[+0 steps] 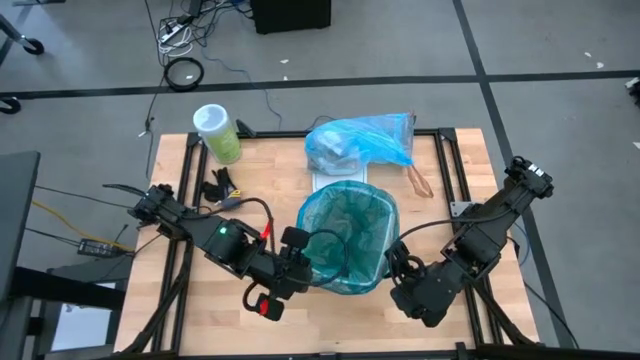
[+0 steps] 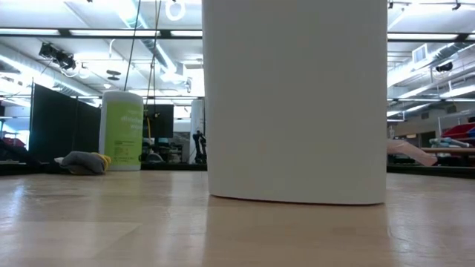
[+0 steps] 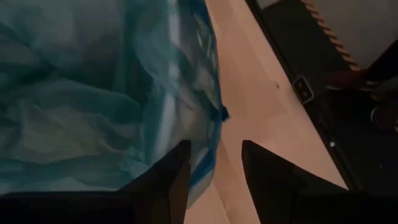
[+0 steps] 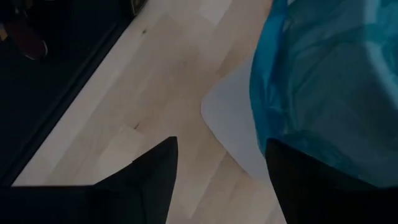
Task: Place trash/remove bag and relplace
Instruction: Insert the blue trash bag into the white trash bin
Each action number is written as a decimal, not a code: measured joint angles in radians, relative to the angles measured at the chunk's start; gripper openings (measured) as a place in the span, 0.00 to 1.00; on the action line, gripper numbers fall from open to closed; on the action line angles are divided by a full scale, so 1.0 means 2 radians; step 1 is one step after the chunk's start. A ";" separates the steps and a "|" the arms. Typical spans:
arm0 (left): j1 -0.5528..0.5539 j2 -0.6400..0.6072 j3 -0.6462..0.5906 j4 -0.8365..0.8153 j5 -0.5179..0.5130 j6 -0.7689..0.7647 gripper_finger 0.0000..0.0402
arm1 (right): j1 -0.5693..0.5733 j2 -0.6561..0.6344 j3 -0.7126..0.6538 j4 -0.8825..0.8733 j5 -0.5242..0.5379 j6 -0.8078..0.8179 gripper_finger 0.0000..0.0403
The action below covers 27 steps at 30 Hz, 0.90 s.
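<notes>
A white bin (image 1: 350, 280) (image 2: 297, 96) stands mid-table, lined with a darker teal-green plastic bag (image 1: 345, 235) whose rim is folded over the bin's edge. The light sky-blue bag (image 1: 362, 140) lies bunched on the table behind the bin, and pale trash (image 1: 332, 152) shows through it. My left gripper (image 1: 300, 250) (image 3: 215, 169) stands open at the bin's left rim, beside the teal overhang (image 3: 186, 93). My right gripper (image 1: 395, 262) (image 4: 221, 171) stands open at the bin's right rim, next to the teal overhang (image 4: 323, 81) and the white bin wall (image 4: 230, 124). My left gripper has the teal bag's hanging edge (image 3: 205, 158) right beside one open finger (image 3: 174, 180); I cannot tell whether they touch. My right gripper has one open finger (image 4: 305, 180) just under the teal overhang; I cannot tell whether it touches.
A green wipes canister (image 1: 218, 132) (image 2: 121, 130) stands at the far left, with small dark items (image 1: 222, 186) near it. A brown strip (image 1: 418, 182) lies right of the blue bag. Black frame rails (image 1: 447, 170) run along the table's sides. Bare wood lies near the front edge.
</notes>
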<state>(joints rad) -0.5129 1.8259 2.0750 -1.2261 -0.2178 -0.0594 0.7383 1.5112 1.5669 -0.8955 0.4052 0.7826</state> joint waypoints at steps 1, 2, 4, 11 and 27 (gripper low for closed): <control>0.000 0.000 0.006 0.000 -0.003 0.002 0.38 | 0.001 0.000 0.000 0.000 0.002 0.000 0.57; 0.000 0.000 0.012 0.000 -0.008 0.003 0.38 | 0.001 0.000 0.000 0.000 0.005 0.000 0.57; 0.000 0.000 0.024 -0.001 -0.011 0.003 0.38 | 0.001 0.000 0.000 0.003 0.005 0.000 0.57; 0.000 0.000 0.065 -0.009 -0.012 0.017 0.38 | 0.013 -0.017 0.000 0.015 -0.004 0.013 0.57; 0.054 -0.075 0.122 -0.049 -0.274 -0.048 0.38 | 0.009 -0.167 0.000 -0.004 0.215 0.026 0.57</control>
<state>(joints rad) -0.4048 1.6753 2.3192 -1.3235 -0.7667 -0.1555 0.7569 1.1764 1.5673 -0.9040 0.8342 0.8345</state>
